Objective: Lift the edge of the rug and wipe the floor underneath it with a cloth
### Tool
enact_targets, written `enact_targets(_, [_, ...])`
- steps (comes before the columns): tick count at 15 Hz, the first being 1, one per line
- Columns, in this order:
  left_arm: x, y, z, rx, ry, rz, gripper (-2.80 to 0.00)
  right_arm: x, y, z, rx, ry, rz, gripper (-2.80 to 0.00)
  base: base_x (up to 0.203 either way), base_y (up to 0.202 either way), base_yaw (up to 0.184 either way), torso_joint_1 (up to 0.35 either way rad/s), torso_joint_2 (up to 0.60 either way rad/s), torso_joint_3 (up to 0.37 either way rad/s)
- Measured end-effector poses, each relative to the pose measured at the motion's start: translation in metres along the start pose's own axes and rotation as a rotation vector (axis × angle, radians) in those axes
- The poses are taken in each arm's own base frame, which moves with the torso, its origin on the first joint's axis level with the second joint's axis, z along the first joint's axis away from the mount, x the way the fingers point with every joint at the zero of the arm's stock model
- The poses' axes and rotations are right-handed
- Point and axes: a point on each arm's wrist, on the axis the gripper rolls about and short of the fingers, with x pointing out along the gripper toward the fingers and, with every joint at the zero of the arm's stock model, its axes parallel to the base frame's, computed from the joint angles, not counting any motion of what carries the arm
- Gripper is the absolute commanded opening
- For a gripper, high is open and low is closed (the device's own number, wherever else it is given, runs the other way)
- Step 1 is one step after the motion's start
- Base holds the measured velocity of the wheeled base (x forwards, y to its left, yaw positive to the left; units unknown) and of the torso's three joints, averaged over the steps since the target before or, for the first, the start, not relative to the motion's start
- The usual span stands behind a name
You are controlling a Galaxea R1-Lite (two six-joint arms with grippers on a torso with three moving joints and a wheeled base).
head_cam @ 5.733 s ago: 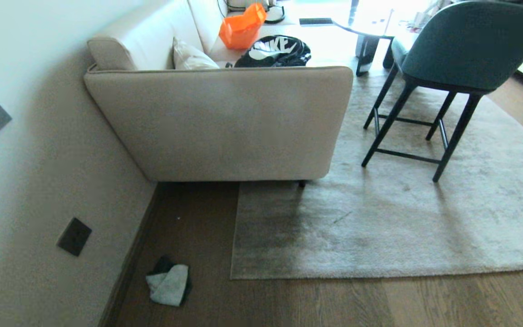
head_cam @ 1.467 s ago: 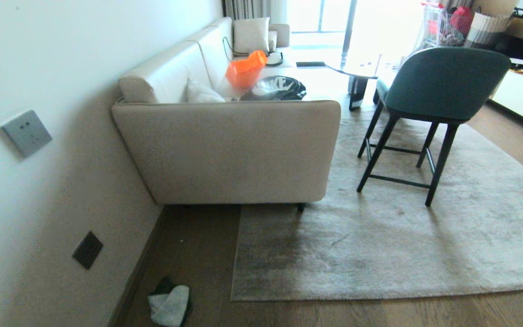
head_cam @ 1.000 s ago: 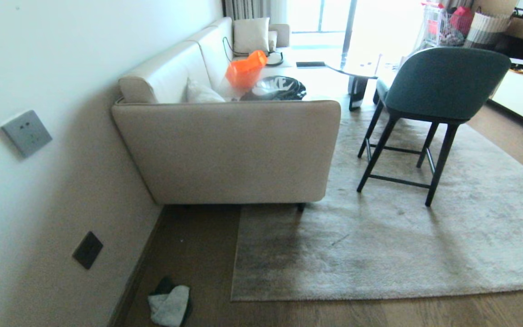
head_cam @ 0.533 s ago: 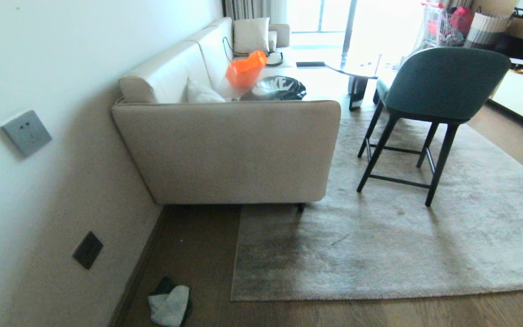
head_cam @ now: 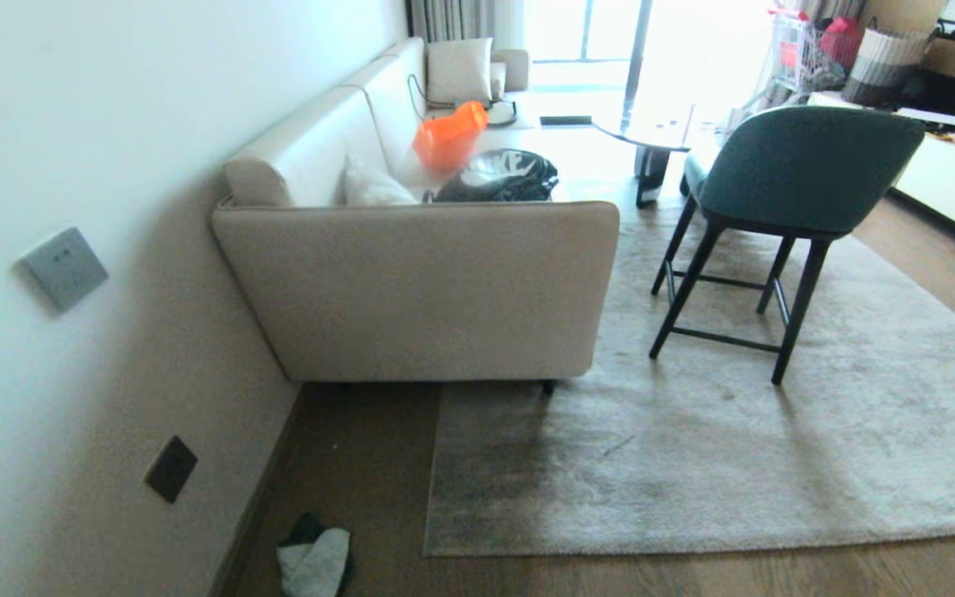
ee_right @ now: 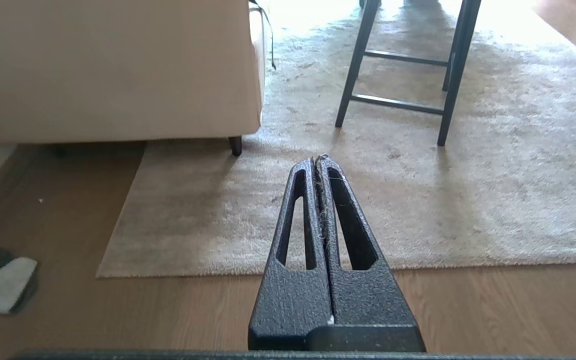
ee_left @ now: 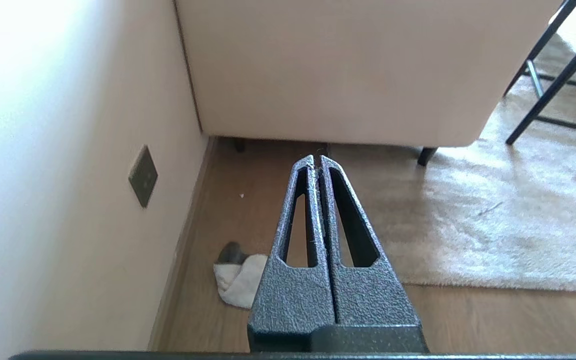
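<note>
I am at the approach step, with the left gripper (ee_left: 316,161) and right gripper (ee_right: 320,161) both pressed together and empty, so next I must open 1 above the cloth (head_cam: 317,564), which lies on the floor (head_cam: 361,464) by the wall, just beside the flat rug edge (head_cam: 436,531).

Daylight flooding from far window (head_cam: 610,50), glaring | sofa (head_cam: 419,290) shading rug (head_cam: 527,464) | edges bowing

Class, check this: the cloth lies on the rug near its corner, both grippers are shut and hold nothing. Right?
One error: the cloth lies on the bare floor by the wall, apart from the rug edge, as the head view shows. The left gripper and right gripper are indeed shut and hold nothing.
</note>
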Motion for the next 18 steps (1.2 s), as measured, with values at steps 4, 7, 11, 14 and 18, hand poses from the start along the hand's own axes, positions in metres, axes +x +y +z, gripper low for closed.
enact_targets(4, [0.0000,0.0000,0.0001,0.000,0.000,0.000,-2.80,0.0000,0.0000,0.0001,0.000,-0.001,0.000,-2.80,0.000,0.000,0.000,0.038,-0.45,-0.394])
enact_targets(7, [0.0000,0.0000,0.0001,-0.001,0.000,0.000,-2.80,0.0000,0.0000,0.0000,0.000,0.000,0.000,-2.80,0.000,0.000,0.000,0.108,-0.47,-0.373])
enact_targets(11, [0.0000,0.0000,0.0001,0.000,0.000,0.000,-2.80,0.0000,0.0000,0.0002,0.002,-0.002,0.000,-2.80,0.000,0.000,0.000,0.131,-0.49,-0.367])
enact_targets(14, [0.0000,0.0000,0.0001,-0.001,0.000,0.000,-2.80,0.0000,0.0000,0.0001,0.003,-0.001,0.000,-2.80,0.000,0.000,0.000,0.161,-0.51,-0.358])
enact_targets(18, [0.0000,0.0000,0.0001,0.000,0.000,0.000,-2.80,0.0000,0.0000,0.0002,0.003,-0.002,0.001,-2.80,0.000,0.000,0.000,0.191,-0.55,-0.359])
